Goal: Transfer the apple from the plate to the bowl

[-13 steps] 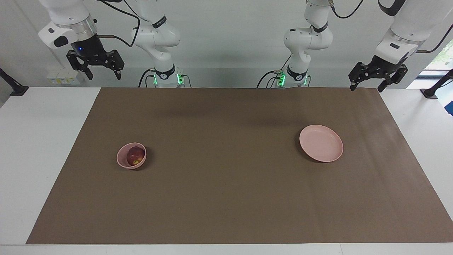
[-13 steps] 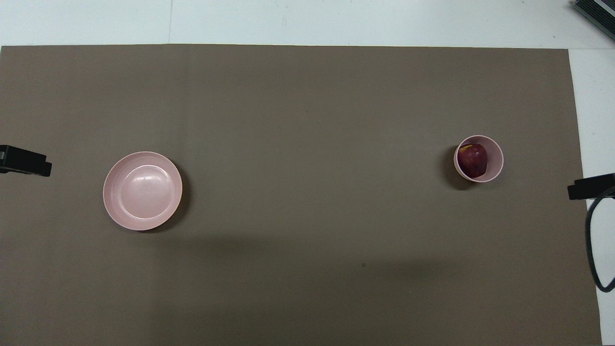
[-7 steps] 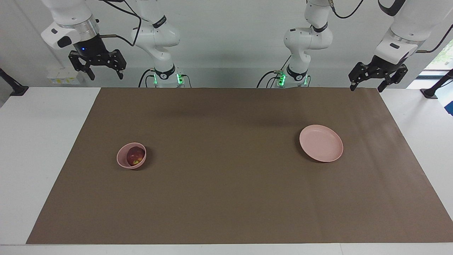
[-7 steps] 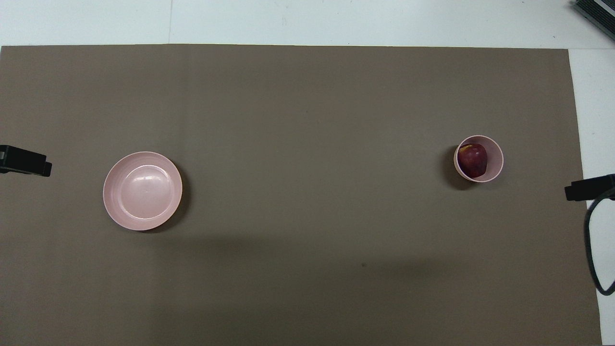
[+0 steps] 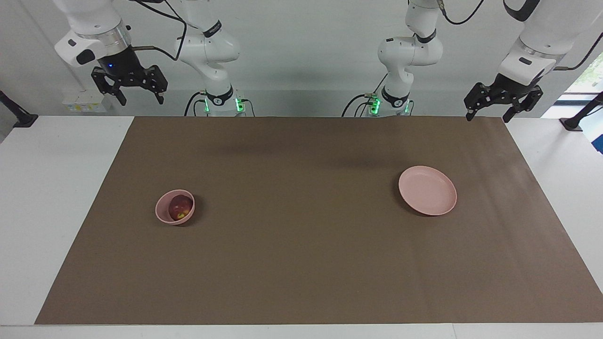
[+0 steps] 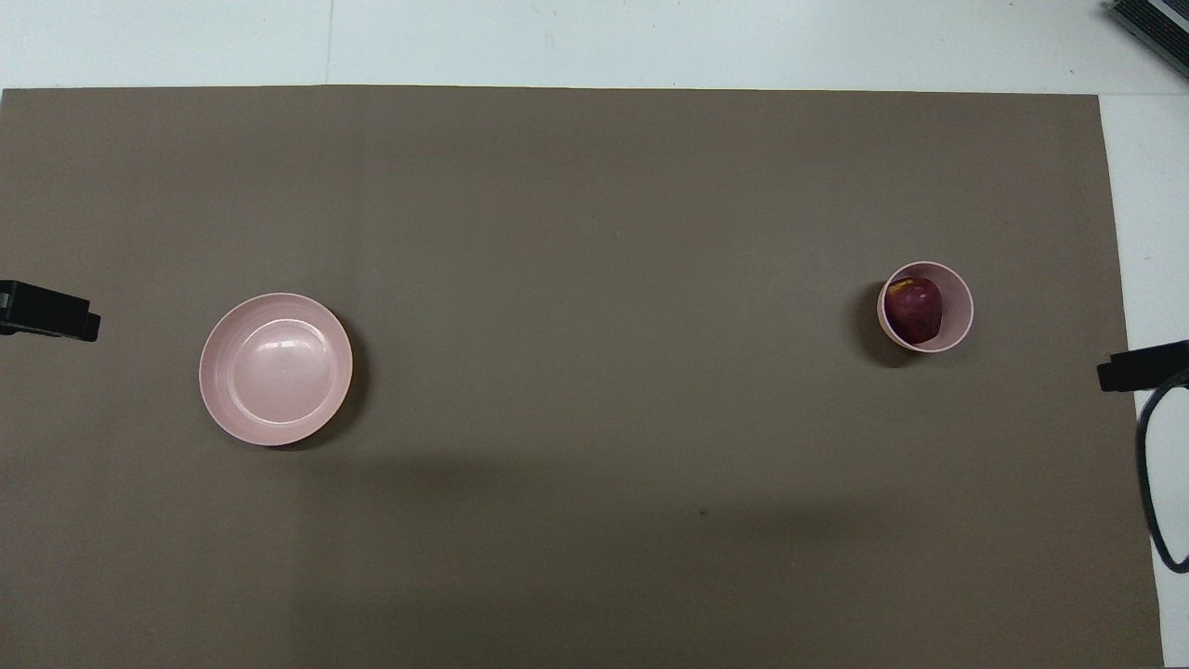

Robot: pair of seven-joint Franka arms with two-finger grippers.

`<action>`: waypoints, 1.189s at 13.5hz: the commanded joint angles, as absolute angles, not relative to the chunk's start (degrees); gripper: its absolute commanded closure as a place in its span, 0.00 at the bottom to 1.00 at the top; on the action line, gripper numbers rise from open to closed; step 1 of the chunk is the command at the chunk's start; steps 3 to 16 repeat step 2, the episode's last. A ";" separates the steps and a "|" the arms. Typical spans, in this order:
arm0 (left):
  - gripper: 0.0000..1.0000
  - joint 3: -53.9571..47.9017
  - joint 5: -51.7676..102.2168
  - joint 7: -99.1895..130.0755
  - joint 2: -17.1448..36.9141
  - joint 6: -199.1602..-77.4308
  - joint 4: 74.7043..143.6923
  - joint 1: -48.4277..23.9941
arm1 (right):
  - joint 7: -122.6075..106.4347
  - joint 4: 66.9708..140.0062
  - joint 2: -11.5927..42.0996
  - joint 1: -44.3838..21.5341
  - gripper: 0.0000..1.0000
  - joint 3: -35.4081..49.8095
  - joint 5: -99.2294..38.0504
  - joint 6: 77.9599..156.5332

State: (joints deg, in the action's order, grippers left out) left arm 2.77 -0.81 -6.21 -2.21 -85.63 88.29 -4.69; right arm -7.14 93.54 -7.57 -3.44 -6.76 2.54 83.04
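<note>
The dark red apple [image 5: 180, 207] [image 6: 913, 309] lies inside the small pink bowl [image 5: 165, 214] [image 6: 961, 316], toward the right arm's end of the table. The flat pink plate [image 5: 427, 190] [image 6: 276, 369] sits bare toward the left arm's end. My right gripper [image 5: 138, 97] is raised high and open, over the right arm's end of the table. My left gripper [image 5: 488, 114] is raised and open, over the left arm's end of the table. In the overhead view only one tip of each gripper shows at the side edges.
A brown mat [image 5: 301, 263] [image 6: 594, 186] covers most of the white table [image 5: 52, 188]. A black cable loop [image 6: 1152, 483] hangs at the right arm's side. A small white box [image 5: 85, 101] stands near the right arm.
My right gripper has barely moved. The left arm, the apple, the bowl and the plate have not moved.
</note>
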 commanded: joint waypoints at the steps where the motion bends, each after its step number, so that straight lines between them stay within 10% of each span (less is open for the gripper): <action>1: 0.00 2.46 -0.97 -6.59 -2.72 -84.73 88.16 -4.04 | -8.26 93.52 -7.73 -3.52 0.00 -7.03 1.85 82.27; 16: 0.00 2.46 -0.97 -6.59 -2.72 -84.73 88.24 -4.04 | -8.17 93.69 -7.82 -3.60 0.00 -7.03 1.85 82.18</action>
